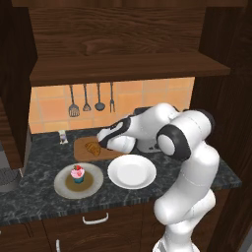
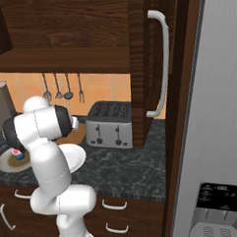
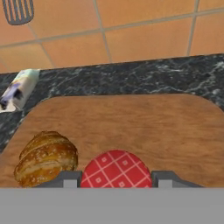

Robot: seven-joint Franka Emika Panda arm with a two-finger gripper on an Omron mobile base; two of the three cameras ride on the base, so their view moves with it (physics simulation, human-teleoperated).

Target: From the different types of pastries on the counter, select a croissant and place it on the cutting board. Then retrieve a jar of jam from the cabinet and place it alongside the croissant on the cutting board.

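the claw is clenched on the jar of jam, its two dark finger tips pressed against either side of the jar's round red lid, which carries a pattern of thin white checks. the jar sits low over the cutting board, a smooth brown wooden board with rounded corners that spreads out ahead of the claw. whether the jar's bottom touches the board cannot be told. just to the left of the jar, in the hand view, lies the croissant on the board, golden-brown with ridged segments, close beside the lid but apart from it. beyond the board runs the dark speckled worktop, then an orange tiled wall. in the left base view the croissant rests on the board right by the arm's hand. nearer the base than the claw stands the cupcake, pink-frosted in a blue wrapper, on a grey-tan plate.
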